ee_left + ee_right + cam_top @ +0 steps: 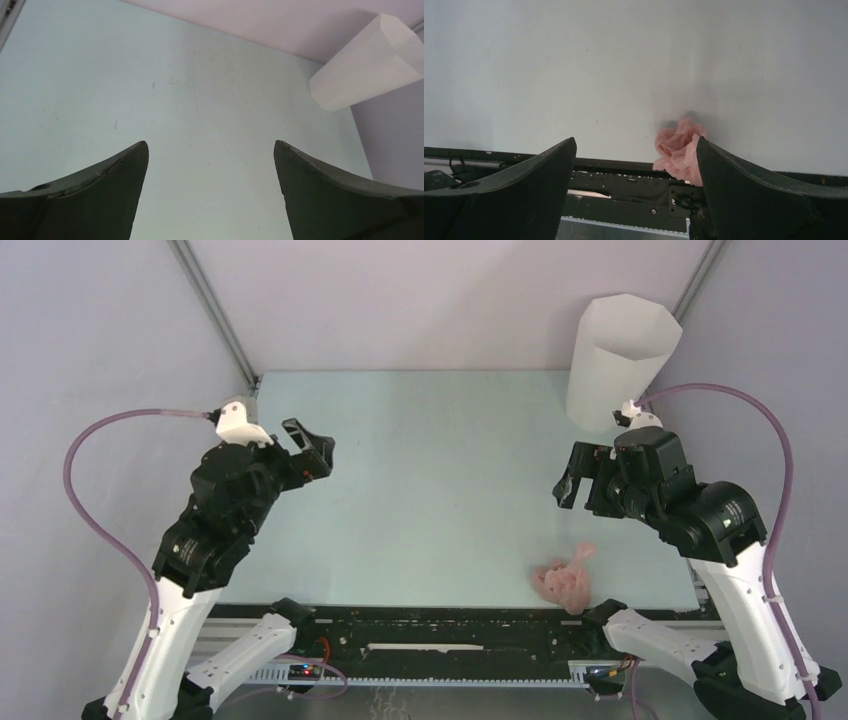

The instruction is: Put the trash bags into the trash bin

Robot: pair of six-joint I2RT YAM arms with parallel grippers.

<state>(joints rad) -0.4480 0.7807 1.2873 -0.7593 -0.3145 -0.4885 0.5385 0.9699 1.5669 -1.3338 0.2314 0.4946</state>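
Observation:
The pale-pink trash bag [565,580] lies crumpled on the table near its front edge, right of centre; it also shows in the right wrist view [679,150], beside the right finger. The tall white faceted trash bin [618,360] stands at the back right, and shows in the left wrist view [370,62]. My right gripper [568,480] is open and empty, raised above the table between bin and bag, pointing back toward the front edge. My left gripper [312,450] is open and empty over the left side of the table.
A black rail [450,630] with the arm bases runs along the table's front edge, just in front of the bag. Grey walls close in the back and sides. The pale table top [430,490] stretches between the two arms.

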